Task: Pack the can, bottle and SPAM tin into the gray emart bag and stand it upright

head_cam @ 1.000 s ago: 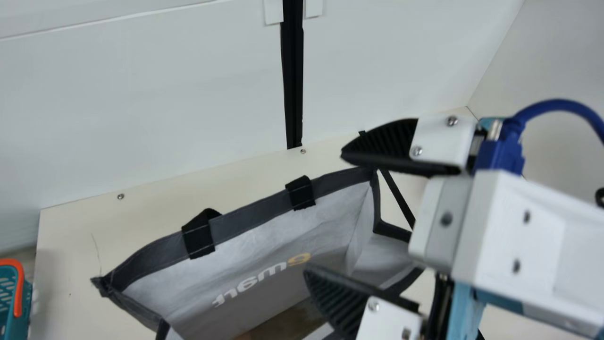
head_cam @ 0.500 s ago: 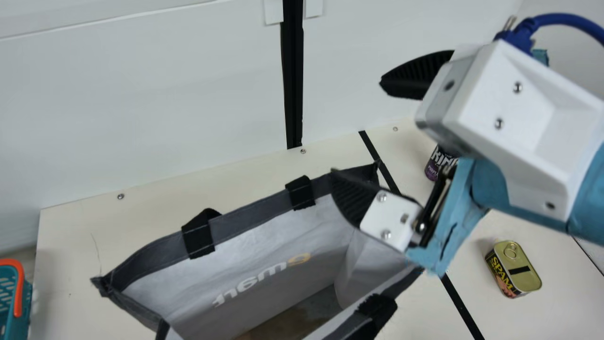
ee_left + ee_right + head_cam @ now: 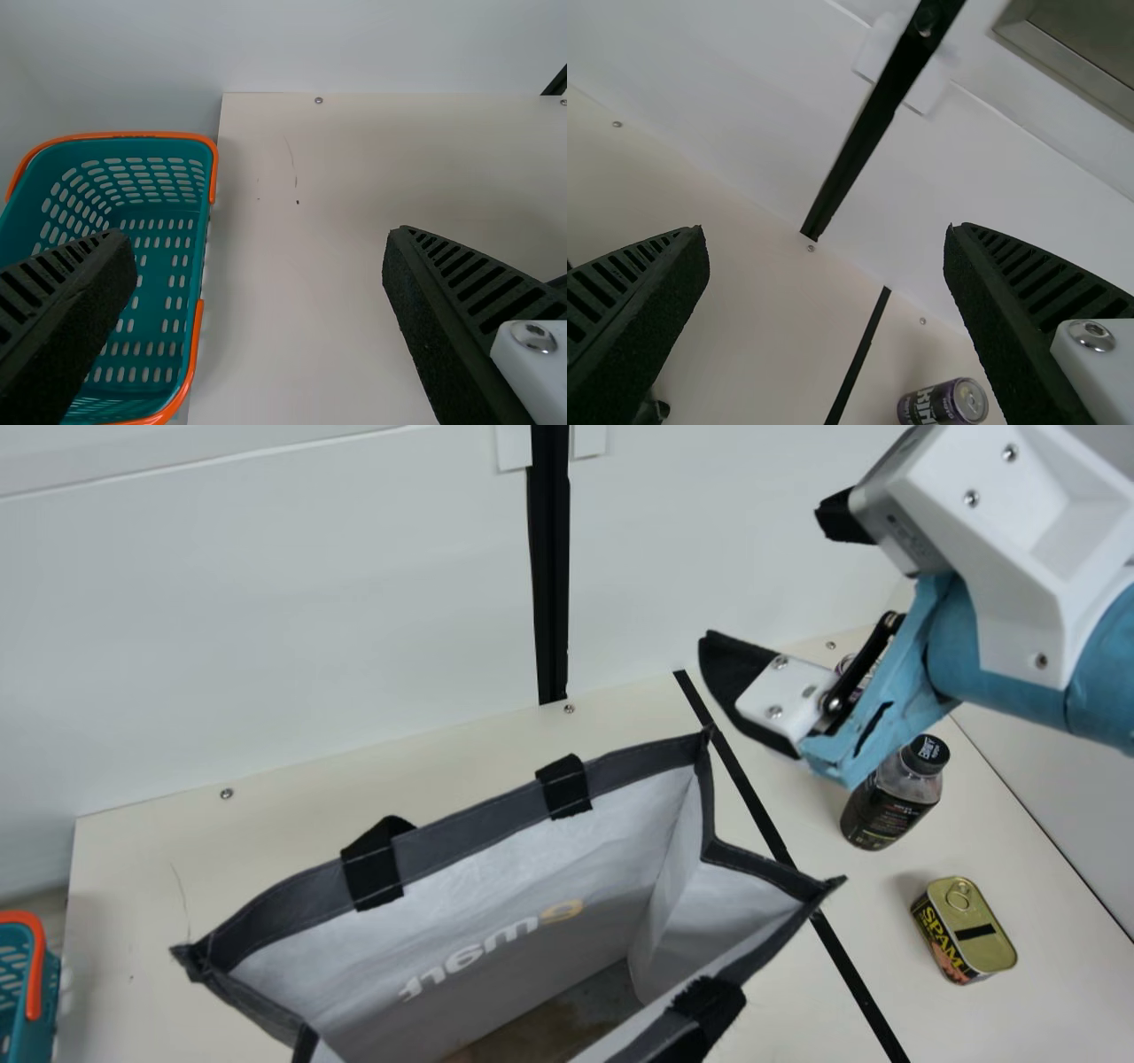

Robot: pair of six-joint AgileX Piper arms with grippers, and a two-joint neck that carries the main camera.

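While the gray bag (image 3: pixel 532 868) stands gaping on the worktop (image 3: pixel 159 974), the SPAM tin (image 3: pixel 966 930), bottle (image 3: pixel 890 802) and can (image 3: pixel 943 403) are just sitting across the black strip (image 3: pixel 744 788). Right end effector (image 3: pixel 764 574) hangs over there, spread and empty; left end effector (image 3: pixel 259 237) is wide apart too.

Robot lab, by looks: blk tape strip (image 3: pixel 751 797) on cream tbl (image 3: pixel 151 886), white panels (image 3: pixel 310 602) behind tbl, robot arm (image 3: pixel 992 646) over tbl.
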